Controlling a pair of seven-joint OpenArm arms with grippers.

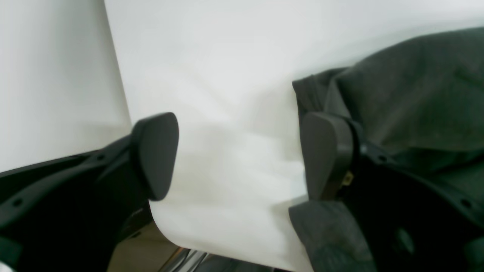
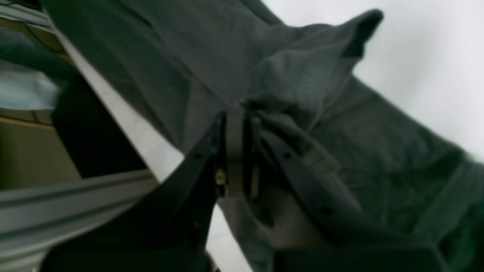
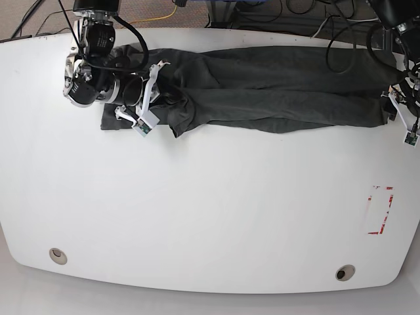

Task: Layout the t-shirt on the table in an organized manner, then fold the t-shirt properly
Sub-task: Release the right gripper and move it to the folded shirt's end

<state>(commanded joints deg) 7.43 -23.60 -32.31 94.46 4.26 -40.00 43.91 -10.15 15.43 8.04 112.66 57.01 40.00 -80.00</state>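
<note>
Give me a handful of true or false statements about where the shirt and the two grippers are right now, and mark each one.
1. The right gripper is shut on the t-shirt. True.
2. The left gripper is clamped on cloth. False: its jaws stand open with bare table between them, the shirt's edge beside one finger.
3. The t-shirt lies stretched in a long band along the far edge of the table. True.
4. The t-shirt covers the red tape mark. False: the mark lies bare, well apart from the shirt.
5. The shirt is folded into a neat square. False: it is bunched and wrinkled.
</note>
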